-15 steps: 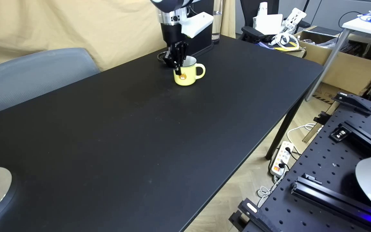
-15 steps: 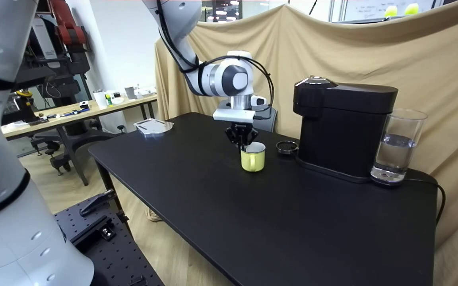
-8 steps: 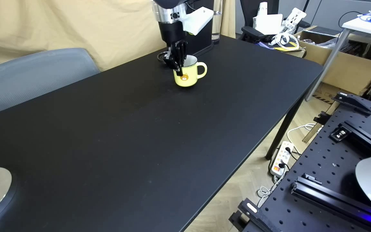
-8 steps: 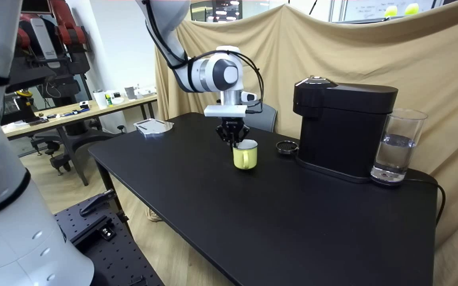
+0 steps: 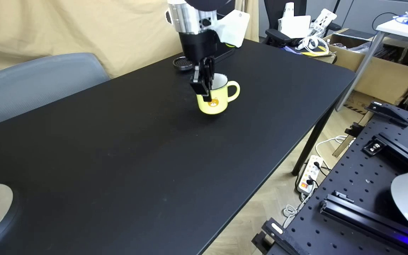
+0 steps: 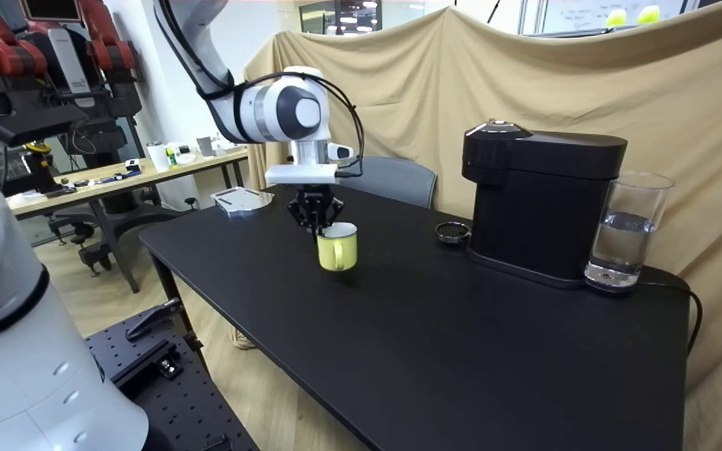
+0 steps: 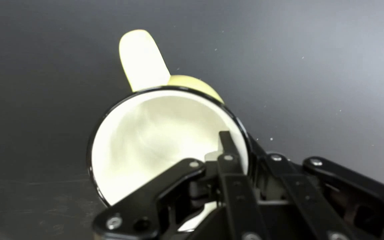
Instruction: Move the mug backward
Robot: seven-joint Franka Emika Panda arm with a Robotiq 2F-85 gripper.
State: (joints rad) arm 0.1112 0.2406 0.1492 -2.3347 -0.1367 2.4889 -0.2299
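Yellow mug (image 5: 220, 101) is in your grip between the edge of the black table (image 5: 119, 177) along the tan curtain (image 5: 83, 28) and the edge beside the perforated board (image 5: 361, 184), well in from both and well apart from every corner. Your gripper (image 7: 240, 140) is drawn narrow, pinching the mug's wall: the wrist view shows you one fingertip (image 7: 226, 139) inside the white interior and its partner outside the dark rim. The handle (image 5: 237, 91) turns away from the curtain-side edge. In an exterior view you see the mug lean slightly; its base is clear of the tabletop. By the curtain-side edge you have a coffee machine (image 6: 543, 207), with a tall clear vessel (image 6: 624, 241) of liquid just beside it toward the corner and a small round grate (image 6: 452, 233) near its opposite end. Beyond that same edge stands a grey chair (image 5: 44, 83).
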